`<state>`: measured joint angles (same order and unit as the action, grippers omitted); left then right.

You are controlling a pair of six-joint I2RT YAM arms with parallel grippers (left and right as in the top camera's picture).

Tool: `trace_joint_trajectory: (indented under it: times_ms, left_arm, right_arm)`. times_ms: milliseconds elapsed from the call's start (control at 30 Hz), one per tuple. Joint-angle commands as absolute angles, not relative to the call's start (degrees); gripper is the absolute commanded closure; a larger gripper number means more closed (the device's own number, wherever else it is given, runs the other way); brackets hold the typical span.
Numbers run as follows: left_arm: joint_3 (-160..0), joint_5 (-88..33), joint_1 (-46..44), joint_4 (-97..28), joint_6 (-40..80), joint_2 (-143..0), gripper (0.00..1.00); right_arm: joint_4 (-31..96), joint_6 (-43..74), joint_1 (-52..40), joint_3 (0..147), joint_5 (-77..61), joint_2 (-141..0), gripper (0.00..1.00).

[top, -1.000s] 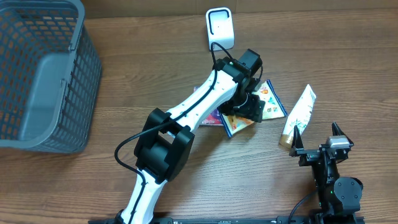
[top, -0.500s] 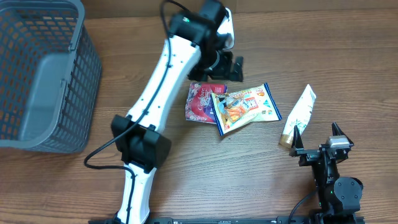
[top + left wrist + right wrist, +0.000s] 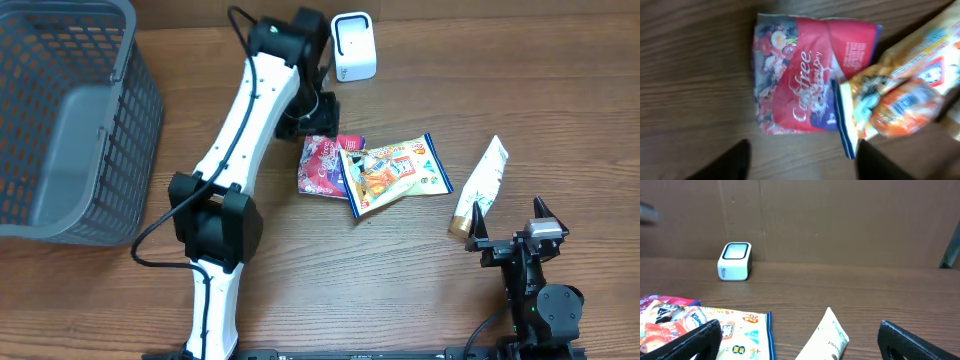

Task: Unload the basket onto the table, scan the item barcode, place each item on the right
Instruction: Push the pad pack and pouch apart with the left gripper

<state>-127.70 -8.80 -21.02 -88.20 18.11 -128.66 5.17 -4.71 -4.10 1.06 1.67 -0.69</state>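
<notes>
The white barcode scanner point(image 3: 353, 45) point(image 3: 735, 261) stands at the table's far edge. Below it lie a red packet point(image 3: 323, 165) point(image 3: 810, 80) and a yellow-and-blue snack packet point(image 3: 395, 175) point(image 3: 905, 95) that overlaps its right side. A white tube point(image 3: 480, 185) point(image 3: 827, 337) lies further right. My left gripper point(image 3: 312, 128) point(image 3: 802, 165) hovers by the red packet's far edge, left of the scanner, partly open with the red packet ahead of its fingers. My right gripper point(image 3: 510, 212) point(image 3: 799, 335) rests open near the front right, facing the tube, and holds nothing.
A large grey mesh basket point(image 3: 60, 120) fills the table's far left. A brown cardboard wall point(image 3: 840, 220) backs the table behind the scanner.
My left arm rose off the packets to the scanner, then swung left and down to the red packet's far edge. The packets lie uncovered. The right arm has stayed still.
</notes>
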Motion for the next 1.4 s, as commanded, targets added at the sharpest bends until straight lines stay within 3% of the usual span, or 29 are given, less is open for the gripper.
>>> trace_joint_trajectory:
  times_ms: [0,67,133,267,333,467,633,867,1233,1267,1300,1367]
  left_arm:
    - [-121.6,-10.9,-21.8,-84.2,17.9,-128.9,0.66]
    - [-118.3,-12.6,-21.8,-80.4,18.3,-128.9,0.79]
    - [-116.1,-13.3,-21.8,-77.7,19.2,-128.9,0.85]
    - [-111.0,-14.4,-21.8,-72.2,20.0,-128.9,0.89]
    - [-109.2,-9.0,-21.8,-71.2,20.8,-128.9,0.94]
    - [-107.3,6.8,-21.2,-72.8,28.4,-128.9,0.95]
    - [-107.7,12.9,-19.6,-75.7,28.6,-128.7,0.96]
    - [-114.6,7.2,-17.0,-81.3,28.0,-128.6,0.96]
    - [-140.4,1.0,-17.0,-93.4,24.3,-128.4,0.95]
    - [-142.5,1.0,-17.0,-94.5,24.0,-128.4,0.91]
    - [-144.5,1.0,-17.0,-95.4,23.2,-128.4,0.78]
    - [-147.1,1.0,-16.9,-96.8,20.6,-128.4,0.00]
  right_arm:
    - [4.8,-4.5,-3.8,0.5,1.4,-0.2,0.00]
    - [4.8,-4.5,-3.8,0.5,1.4,-0.2,0.00]
    - [4.8,-4.5,-3.8,0.5,1.4,-0.2,0.00]
    - [4.8,-4.5,-3.8,0.5,1.4,-0.2,0.00]
    - [4.8,-4.5,-3.8,0.5,1.4,-0.2,0.00]
    - [4.8,-4.5,-3.8,0.5,1.4,-0.2,0.00]
    - [4.8,-4.5,-3.8,0.5,1.4,-0.2,0.00]
    - [4.8,-4.5,-3.8,0.5,1.4,-0.2,0.00]
    - [4.8,-4.5,-3.8,0.5,1.4,-0.2,0.00]
    - [4.8,-4.5,-3.8,0.5,1.4,-0.2,0.00]
    - [4.8,-4.5,-3.8,0.5,1.4,-0.2,0.00]
    - [4.8,-4.5,-3.8,0.5,1.4,-0.2,0.00]
